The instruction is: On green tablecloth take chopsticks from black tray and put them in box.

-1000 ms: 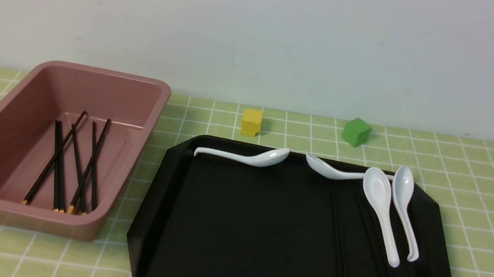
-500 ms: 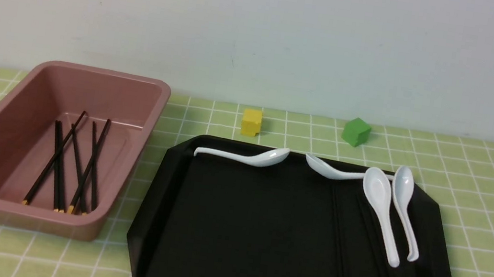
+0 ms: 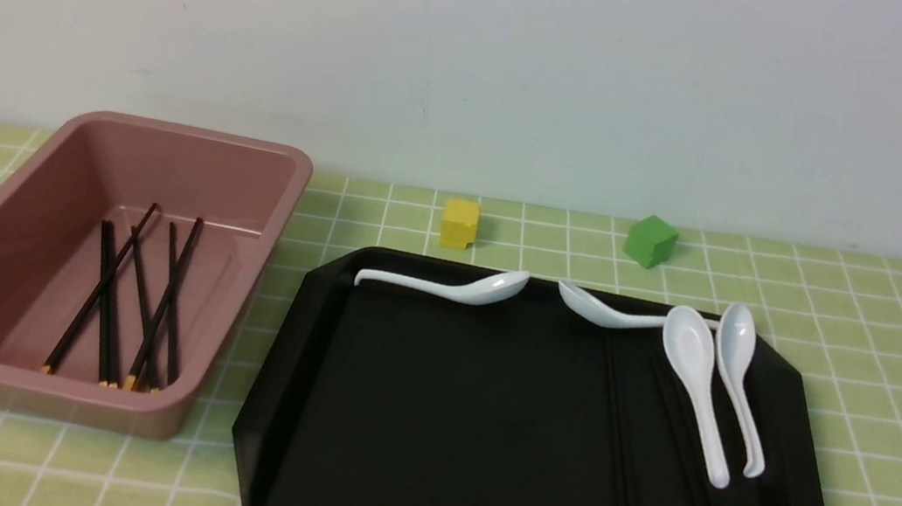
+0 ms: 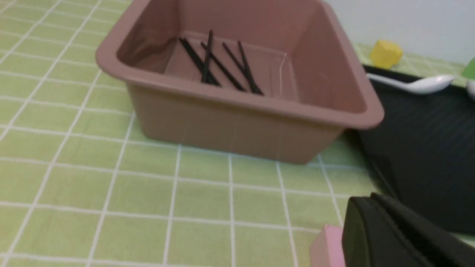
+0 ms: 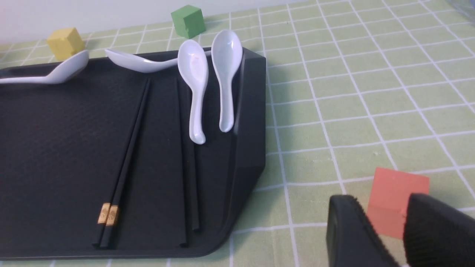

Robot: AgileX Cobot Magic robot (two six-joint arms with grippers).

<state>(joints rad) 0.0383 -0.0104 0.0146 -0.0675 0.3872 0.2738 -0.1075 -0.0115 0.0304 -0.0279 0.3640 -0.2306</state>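
Meanwhile, chopsticks (image 5: 124, 163) on black tray (image 5: 55, 148), right gripper (image 5: 399, 230) slightly spread, left gripper (image 4: 374, 222) seemingly closed

Soft, even light fills all three views, bright without harsh glare. Shadows are faint: a thin one hugs the pink box (image 3: 96, 265) where it meets the green tablecloth (image 3: 881, 393). The glossy black tray (image 3: 478, 433) swallows detail, so the chopsticks (image 3: 623, 471) lying on it barely stand out in the front view. White spoons (image 5: 195, 85) carry mild highlights. The left pincer (image 4: 393, 237) and right pincer (image 5: 386, 233) sit close to their lenses, blurred, and the left wrist view is slightly soft throughout.
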